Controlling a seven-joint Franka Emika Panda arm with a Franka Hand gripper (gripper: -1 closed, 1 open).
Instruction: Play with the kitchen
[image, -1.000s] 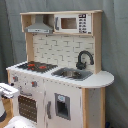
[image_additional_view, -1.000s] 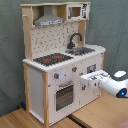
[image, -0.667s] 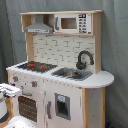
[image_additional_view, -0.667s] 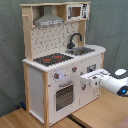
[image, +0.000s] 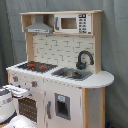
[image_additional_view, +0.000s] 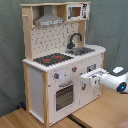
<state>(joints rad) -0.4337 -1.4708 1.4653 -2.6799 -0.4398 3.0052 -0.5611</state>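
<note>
Item: single white robot arm (image_additional_view: 116, 81), entering from 3 o'clock in the second exterior view. Its gripper (image_additional_view: 94, 78) hovers in front of the kitchen; finger state cannot be told.

Item: tall white and light-wood toy kitchen (image_additional_view: 38, 82), standing on a wooden table (image_additional_view: 100, 112). It lies at 9 o'clock from the gripper, not touching it. The white oven door (image_additional_view: 64, 95) lies at 8 o'clock from the gripper; the black-red hob (image_additional_view: 52, 58) at 10 o'clock; the grey sink (image_additional_view: 83, 50) and black tap (image_additional_view: 73, 39) at 12 o'clock.

Judgement: any next move runs along the cabinet front, horizontally.
</note>
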